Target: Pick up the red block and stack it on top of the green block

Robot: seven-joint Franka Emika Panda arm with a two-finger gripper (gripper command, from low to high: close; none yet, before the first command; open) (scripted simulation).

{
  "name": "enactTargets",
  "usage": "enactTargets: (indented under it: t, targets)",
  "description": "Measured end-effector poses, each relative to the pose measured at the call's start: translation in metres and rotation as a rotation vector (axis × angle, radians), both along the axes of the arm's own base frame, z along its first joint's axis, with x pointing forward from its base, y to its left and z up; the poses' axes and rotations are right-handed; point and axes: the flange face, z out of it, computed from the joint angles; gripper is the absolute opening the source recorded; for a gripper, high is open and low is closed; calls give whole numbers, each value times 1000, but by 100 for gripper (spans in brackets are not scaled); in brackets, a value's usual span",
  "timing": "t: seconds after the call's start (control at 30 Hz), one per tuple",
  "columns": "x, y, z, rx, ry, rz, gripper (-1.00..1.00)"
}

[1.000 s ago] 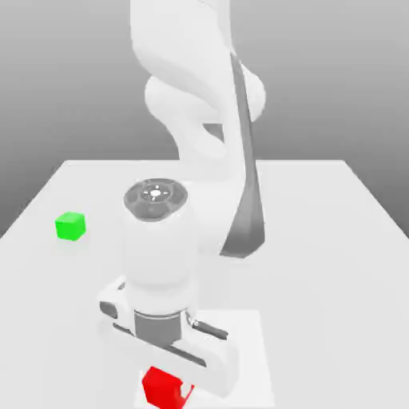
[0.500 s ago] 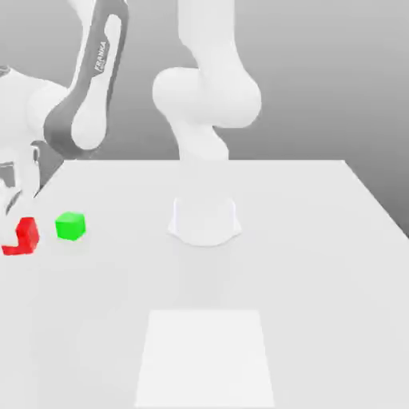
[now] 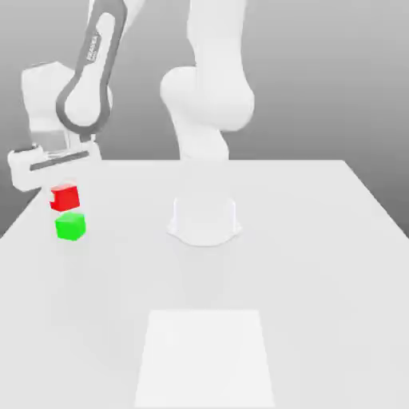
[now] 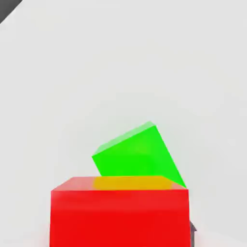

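Note:
The red block (image 3: 65, 196) hangs in the air under my gripper (image 3: 64, 190), which is shut on it at the exterior view's left. Just below it, and a touch toward the exterior view's right, the green block (image 3: 70, 227) rests on the white table (image 3: 319, 264), and a thin gap shows between the two cubes. In the hand view the red block (image 4: 119, 214) is close up in front, with the green block (image 4: 136, 153) on the table beyond it, turned at an angle to the red one.
The arm's round white base (image 3: 204, 220) stands mid-table, with the arm arching up and over to the exterior view's left. A lighter square patch (image 3: 204, 356) marks the table's front. The table's left edge runs close to the cubes.
The arm has swung from the table's front to the exterior view's left with the red block in its grip. The block has since risen and shifted right to sit above the green block.

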Motion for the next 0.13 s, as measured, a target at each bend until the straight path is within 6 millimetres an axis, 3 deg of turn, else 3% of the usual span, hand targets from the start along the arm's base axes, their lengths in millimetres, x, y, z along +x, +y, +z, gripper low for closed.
enactTargets:
  t: [0.13]
  targets:
    - [-3, 1, -19, -19, 35, 3, -100]
